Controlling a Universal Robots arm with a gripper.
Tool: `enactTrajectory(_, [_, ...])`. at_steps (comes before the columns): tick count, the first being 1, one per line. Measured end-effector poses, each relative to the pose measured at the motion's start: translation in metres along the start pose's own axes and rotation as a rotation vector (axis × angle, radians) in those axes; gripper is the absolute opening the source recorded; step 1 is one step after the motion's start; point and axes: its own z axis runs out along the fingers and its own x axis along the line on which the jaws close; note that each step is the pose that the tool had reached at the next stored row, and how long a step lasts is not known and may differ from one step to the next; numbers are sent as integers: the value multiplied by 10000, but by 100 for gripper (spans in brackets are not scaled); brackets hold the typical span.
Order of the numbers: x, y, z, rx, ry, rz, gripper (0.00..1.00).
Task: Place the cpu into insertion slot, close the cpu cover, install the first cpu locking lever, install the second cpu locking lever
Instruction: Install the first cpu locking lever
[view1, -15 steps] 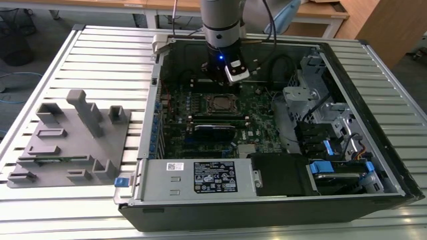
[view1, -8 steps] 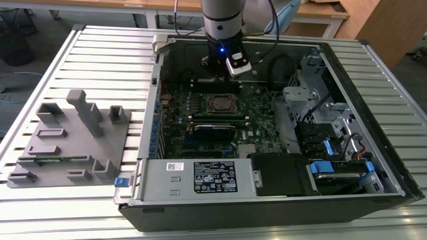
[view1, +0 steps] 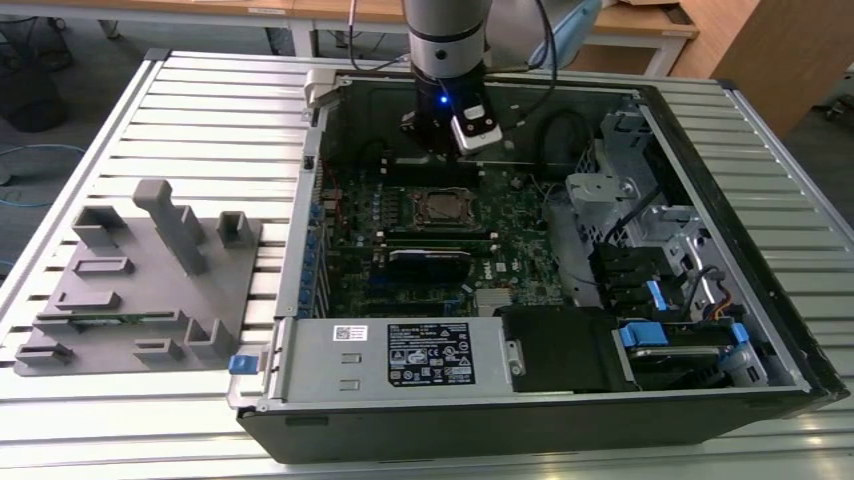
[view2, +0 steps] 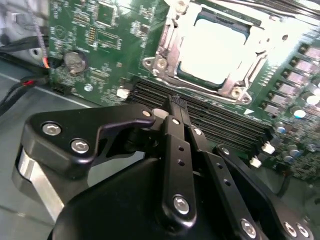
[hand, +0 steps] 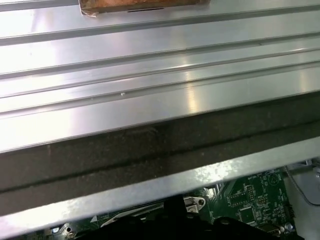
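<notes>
The cpu (view1: 439, 207) lies in the insertion slot (view1: 415, 209) on the green board inside the open case; in the second wrist view its top (view2: 215, 42) shows pale and bright. The silvery cpu cover (view2: 169, 47) lies flat around it as a frame. My gripper (view1: 446, 150) hangs over the board just beyond the slot, towards the case's back wall. In the second wrist view its black fingers (view2: 176, 130) are pressed together over the long memory slots (view2: 215, 120), a short way from the socket. The gripper (view2: 175, 104) is shut and holds nothing.
A grey fixture block (view1: 134, 280) sits on the slatted table at the exterior view's left. A labelled power supply box (view1: 400, 355) fills the case's near side. Drive cages and cables (view1: 654, 250) crowd the exterior view's right. The case wall (hand: 150, 145) runs close behind the gripper.
</notes>
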Motion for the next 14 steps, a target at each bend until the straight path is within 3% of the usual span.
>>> enactTrajectory(3, [-7,1,5,193,425,31,11])
enactTrajectory(6, [-11,1,12,431,742,42,11])
enactTrajectory(7, [-11,1,13,469,769,41,11])
enactTrajectory(14, [-10,1,14,470,776,-16,11])
